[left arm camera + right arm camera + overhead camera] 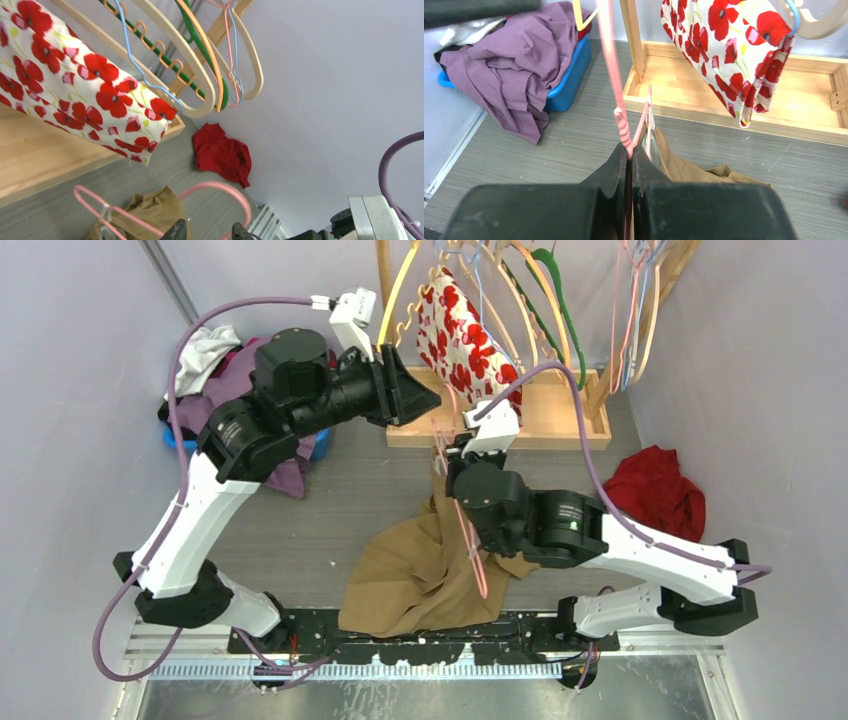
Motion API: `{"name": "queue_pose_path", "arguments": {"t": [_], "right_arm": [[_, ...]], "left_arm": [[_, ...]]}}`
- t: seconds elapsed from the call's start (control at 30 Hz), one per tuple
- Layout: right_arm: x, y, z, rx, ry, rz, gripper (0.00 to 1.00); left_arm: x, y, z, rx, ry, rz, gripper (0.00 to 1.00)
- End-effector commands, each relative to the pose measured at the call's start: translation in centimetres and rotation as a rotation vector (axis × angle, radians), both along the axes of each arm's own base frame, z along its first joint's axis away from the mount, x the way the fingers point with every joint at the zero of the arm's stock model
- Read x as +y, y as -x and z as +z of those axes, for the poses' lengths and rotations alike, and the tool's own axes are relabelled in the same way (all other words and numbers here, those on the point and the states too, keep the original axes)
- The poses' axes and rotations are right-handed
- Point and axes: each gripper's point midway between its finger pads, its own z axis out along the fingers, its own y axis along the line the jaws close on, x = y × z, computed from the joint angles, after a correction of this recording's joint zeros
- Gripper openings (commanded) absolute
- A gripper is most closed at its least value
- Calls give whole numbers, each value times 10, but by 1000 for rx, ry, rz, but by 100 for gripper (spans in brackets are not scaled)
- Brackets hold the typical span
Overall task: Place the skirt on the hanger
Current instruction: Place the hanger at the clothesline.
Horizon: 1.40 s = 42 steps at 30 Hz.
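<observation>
Skirt (420, 570), tan and crumpled, lies on the grey table (330, 510) between the two arms. Its long axis runs from the near edge toward the wooden rack (540, 405), and its far end is bunched up at the pink hanger (610, 60). The hanger lies along the same line. The right gripper (630, 155) is clamped on the hanger's wire. The left gripper (207, 234) has its fingers parted near the hanger's curved end. A small mark on the right arm is too small to read.

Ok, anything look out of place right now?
The tan skirt hangs bunched from the pink hanger, mostly heaped on the table, not spread flat. A red garment lies crumpled loose on the table's right side.
</observation>
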Motion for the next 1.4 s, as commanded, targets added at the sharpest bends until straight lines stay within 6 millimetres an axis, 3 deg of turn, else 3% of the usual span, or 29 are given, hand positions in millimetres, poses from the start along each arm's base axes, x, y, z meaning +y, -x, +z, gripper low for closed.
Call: {"name": "queue_pose_path", "arguments": {"t": [0.0,0.2,0.4,0.53,0.93,1.13,1.37], "right_arm": [[-31,6,26,-19,-95,1,1],[-69,18,39,-21,-148,17,1],[-117,34,74,-11,-209,44,1],[-160,40,95,7,-203,-19,1],[-233,50,93,38,-245,-161,1],[-253,45,100,-12,-212,-264,1],[-257,38,116,-78,-150,-355,1]], "left_arm": [[24,2,55,-148,136,20,40],[38,-4,56,-152,150,57,42],[56,-17,36,-106,144,103,40],[64,-26,23,-63,146,107,38],[62,-46,0,2,131,88,33],[59,-53,-7,17,119,82,32],[60,-59,-14,26,112,83,31]]}}
